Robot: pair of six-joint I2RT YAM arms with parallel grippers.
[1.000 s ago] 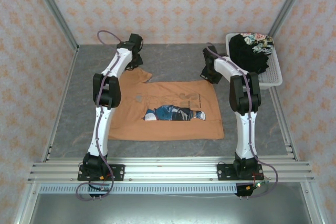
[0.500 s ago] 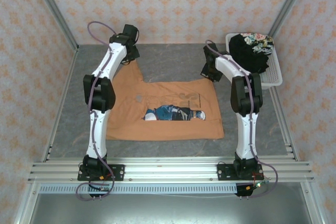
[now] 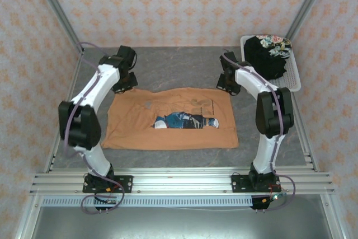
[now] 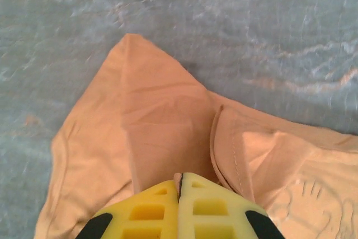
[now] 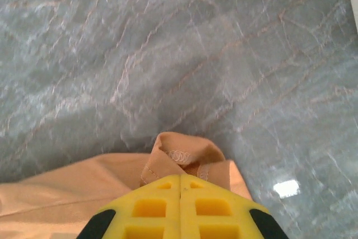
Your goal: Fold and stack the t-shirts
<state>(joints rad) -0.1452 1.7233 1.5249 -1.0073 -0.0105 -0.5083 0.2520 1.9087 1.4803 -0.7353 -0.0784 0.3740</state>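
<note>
The light orange t-shirt [image 3: 134,121] lies spread on the grey table with its blue-and-white figure print [image 3: 185,121] facing up. My left gripper [image 3: 124,84] is shut on the shirt's far left corner. In the left wrist view its yellow tips [image 4: 180,178] pinch a fold of orange cloth [image 4: 156,121] beside a seam. My right gripper [image 3: 228,85] is shut on the far right corner. In the right wrist view a bunched hem [image 5: 182,152] pokes out past the closed tips [image 5: 180,178]. The black t-shirt [image 3: 263,60] with a floral patch [image 3: 276,43] sits heaped in the basket.
A white mesh basket [image 3: 292,85] stands at the far right against the wall frame. Patterned walls enclose the table on three sides. Bare grey tabletop [image 3: 179,65] runs behind the orange shirt, and a narrower strip lies to its left.
My left arm has swung left and nearer, dragging the shirt's far left corner with it, so that part now lies flatter and wider. My right gripper has shifted slightly, still holding its corner.
</note>
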